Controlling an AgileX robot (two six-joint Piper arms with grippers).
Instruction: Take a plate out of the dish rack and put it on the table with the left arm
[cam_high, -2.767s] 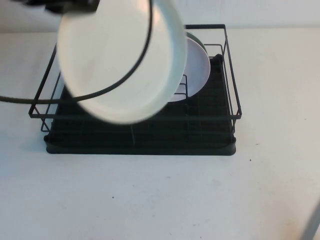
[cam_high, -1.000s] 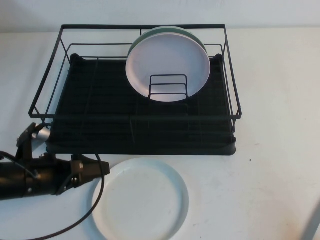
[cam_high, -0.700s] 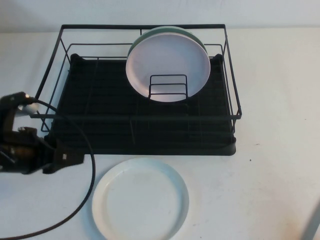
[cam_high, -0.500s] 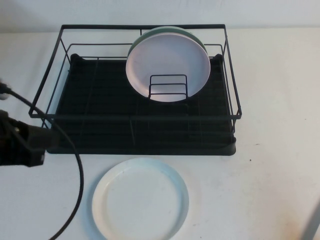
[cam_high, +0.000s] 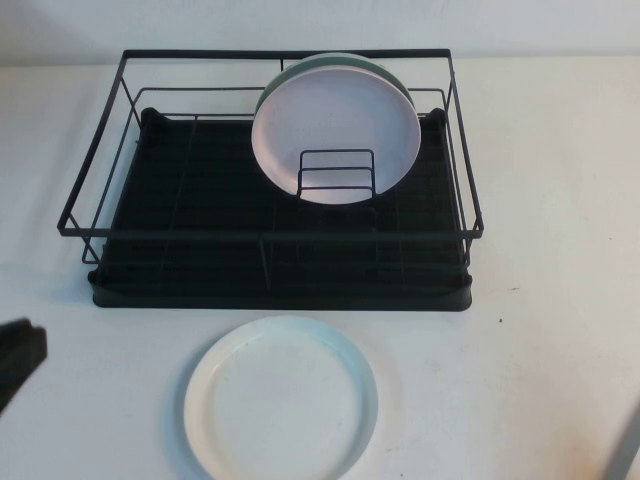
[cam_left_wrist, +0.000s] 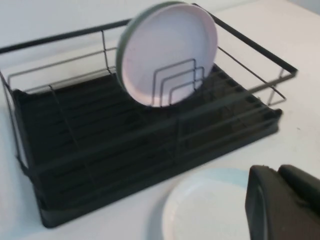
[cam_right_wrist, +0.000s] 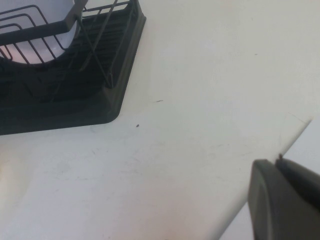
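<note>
At the far left edge of the high view, a dark corner of the left gripper (cam_high: 20, 355) shows high over the table (cam_high: 560, 300), to the near left of the dish rack and apart from the plate. In the left wrist view its black body (cam_left_wrist: 282, 202) fills one corner, and whether its fingers are parted or closed cannot be told; nothing can be seen in its grasp.

Right of it, the plate (cam_high: 281, 397), round and white with a faint mint tint and a low raised rim, lies flat on the table just near of the rack's front edge, not touching it.

Beyond the plate stands the dish rack (cam_high: 275, 235), a black wire frame on a black tray base. In its small wire holder (cam_high: 337, 170), right of the rack's centre, a pale pink plate (cam_high: 335, 125) stands upright, and the rim of a green plate (cam_high: 330, 62) shows just behind it.

At the near right corner a grey sliver of another surface enters the high view. The right gripper (cam_right_wrist: 285, 200) hangs over bare table to the right of the rack; the state of its fingers cannot be told.
</note>
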